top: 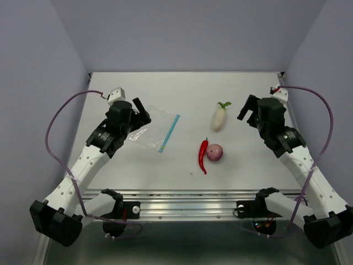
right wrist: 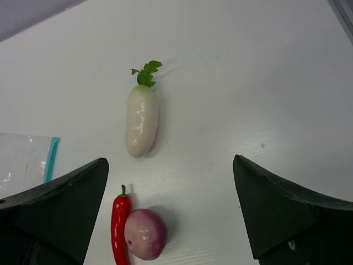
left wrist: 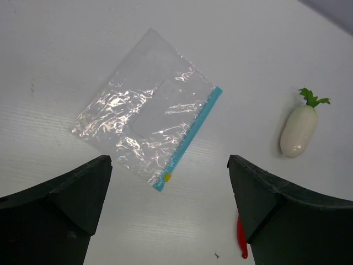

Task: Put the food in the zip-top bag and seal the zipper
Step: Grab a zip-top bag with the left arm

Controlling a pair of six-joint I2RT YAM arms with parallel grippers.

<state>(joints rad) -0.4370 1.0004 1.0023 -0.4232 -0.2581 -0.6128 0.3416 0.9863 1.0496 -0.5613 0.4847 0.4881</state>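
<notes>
The clear zip-top bag (top: 156, 128) lies flat on the white table, its light-blue zipper (top: 169, 133) along its right edge. It also shows in the left wrist view (left wrist: 144, 128), zipper (left wrist: 190, 138) toward the lower right. The white radish (top: 219, 117) lies right of centre. The red chili (top: 203, 155) touches the purple onion (top: 215, 153) to its right. In the right wrist view the radish (right wrist: 142, 117), chili (right wrist: 119, 225) and onion (right wrist: 145, 234) all show. My left gripper (top: 136, 117) is open and empty above the bag's left side. My right gripper (top: 247, 112) is open and empty, right of the radish.
The table's metal front rail (top: 187, 199) runs between the two arm bases. Purple-grey walls stand close on the left, right and back. A cable loops beside each arm.
</notes>
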